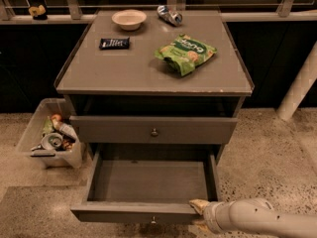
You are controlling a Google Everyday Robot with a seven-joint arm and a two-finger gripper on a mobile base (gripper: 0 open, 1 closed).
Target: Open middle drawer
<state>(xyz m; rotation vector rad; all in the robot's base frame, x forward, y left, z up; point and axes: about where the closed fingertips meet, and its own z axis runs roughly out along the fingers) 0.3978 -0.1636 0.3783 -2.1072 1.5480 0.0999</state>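
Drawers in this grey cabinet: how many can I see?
2. The closed drawer sits just under the cabinet top. The middle drawer, below it, is pulled out, with the gripper at its front right corner. Another drawer may be hidden beneath.

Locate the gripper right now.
The gripper is at the bottom right of the camera view, at the right end of the front edge of the pulled-out middle drawer, below the closed drawer.
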